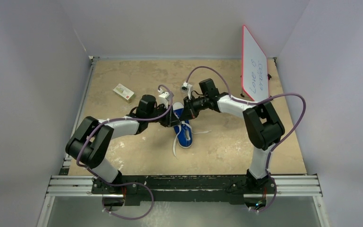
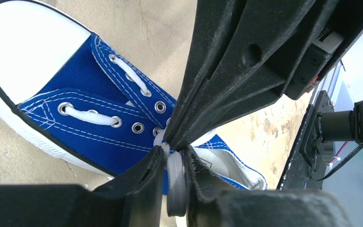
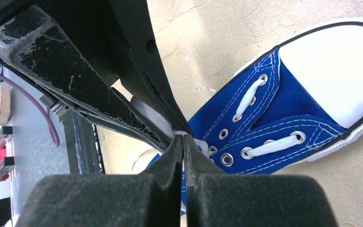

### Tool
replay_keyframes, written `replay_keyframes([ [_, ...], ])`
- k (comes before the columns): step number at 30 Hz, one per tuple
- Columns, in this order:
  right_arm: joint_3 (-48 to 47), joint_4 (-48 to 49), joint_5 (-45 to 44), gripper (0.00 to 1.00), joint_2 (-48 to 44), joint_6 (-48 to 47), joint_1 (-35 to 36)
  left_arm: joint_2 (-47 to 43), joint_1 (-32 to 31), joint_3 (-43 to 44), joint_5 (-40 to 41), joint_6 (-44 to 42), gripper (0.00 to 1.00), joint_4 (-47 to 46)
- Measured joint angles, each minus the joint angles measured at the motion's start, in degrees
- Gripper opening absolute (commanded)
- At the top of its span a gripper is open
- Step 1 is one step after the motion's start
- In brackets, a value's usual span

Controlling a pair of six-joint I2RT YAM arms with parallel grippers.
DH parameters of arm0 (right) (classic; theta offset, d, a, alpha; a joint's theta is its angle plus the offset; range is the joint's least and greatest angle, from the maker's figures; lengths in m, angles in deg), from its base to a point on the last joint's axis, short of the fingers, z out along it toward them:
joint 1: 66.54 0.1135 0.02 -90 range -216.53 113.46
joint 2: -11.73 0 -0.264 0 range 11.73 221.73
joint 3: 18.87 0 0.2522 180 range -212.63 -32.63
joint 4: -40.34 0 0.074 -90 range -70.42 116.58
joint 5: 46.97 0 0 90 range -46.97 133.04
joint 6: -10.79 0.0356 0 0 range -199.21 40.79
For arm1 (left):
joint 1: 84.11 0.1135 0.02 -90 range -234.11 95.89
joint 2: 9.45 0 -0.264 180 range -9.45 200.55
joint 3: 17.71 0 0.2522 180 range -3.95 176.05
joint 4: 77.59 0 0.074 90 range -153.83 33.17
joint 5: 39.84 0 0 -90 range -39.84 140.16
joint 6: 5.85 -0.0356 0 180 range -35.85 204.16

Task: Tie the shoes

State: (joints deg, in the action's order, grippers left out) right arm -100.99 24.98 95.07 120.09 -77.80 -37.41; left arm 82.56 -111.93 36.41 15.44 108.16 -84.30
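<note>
A small blue canvas low-top sneaker (image 1: 185, 135) with a white rubber sole and toe cap lies near the middle of the counter (image 1: 227, 146), toe away from the arm bases. Both arms meet over its open throat. Its long white laces (image 2: 176, 189) are threaded only through the front metal eyelets (image 2: 137, 127); the loose ends trail onto the counter beside the sole.

The left claw (image 2: 174, 158) has its jaws nearly together, and a bunched length of lace fills the narrow gap between them, which looks like a light hold. The right claw (image 3: 183, 138) is closed tight, finger against finger, with its tips at the spot where that lace rises from the sneaker. Whether it nips a strand there cannot be made out.

The sneaker looks light and likely to slide or tip if the lace is pulled hard. The canvas is soft, the sole stiffer. The flat woven laces are limp and will probably slip out of a loose pinch. They are best taken close to the eyelets, or near their ends when forming loops.

The counter is a mottled beige, stone-like slab, matte, with pale scuff marks. A small white-and-red box (image 1: 124, 92) lies well apart to the left. A red-edged white board (image 1: 254, 66) with handwriting stands at the back right. Plain pale walls (image 1: 170, 23) enclose three sides.
</note>
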Motion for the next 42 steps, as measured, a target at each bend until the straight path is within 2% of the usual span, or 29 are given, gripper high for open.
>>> replay_keyframes([
  [3, 0.28, 0.48, -0.02, 0.00, -0.07, 0.37, -0.20, 0.13, -0.26, 0.00, 0.17, 0.55, 0.04, -0.55],
  [5, 0.39, 0.68, -0.04, 0.00, -0.17, 0.63, -0.35, 0.13, -0.46, 0.00, 0.66, 0.42, 0.00, -0.59],
  [15, 2.10, 3.21, 1.53, 0.00, -1.07, 3.08, -0.57, -0.76, -2.08, -1.62, 8.28, -2.36, 0.00, -1.46],
  [22, 3.23, 6.95, 2.14, 0.00, -1.07, 6.71, -1.11, -1.79, -4.79, -4.55, 15.93, -2.12, 0.00, -8.15],
  [30, 5.57, 15.30, 3.23, 0.00, -1.07, 14.32, -1.88, -0.61, -6.45, -10.86, 21.59, 2.67, 0.00, -24.48],
  [34, 6.27, 17.00, 3.43, 0.12, -1.14, 16.79, -1.90, 3.41, -6.45, -15.04, 22.29, 7.54, 0.00, -38.29],
  [39, 7.02, 17.25, 6.73, 0.19, -2.32, 19.30, -0.87, 12.15, -6.62, -17.07, 21.88, 14.01, 0.00, -55.43],
  [42, 7.02, 17.16, 8.28, 0.23, -3.72, 20.28, -0.63, 15.37, -6.84, -17.44, 21.68, 16.24, 0.00, -61.57],
])
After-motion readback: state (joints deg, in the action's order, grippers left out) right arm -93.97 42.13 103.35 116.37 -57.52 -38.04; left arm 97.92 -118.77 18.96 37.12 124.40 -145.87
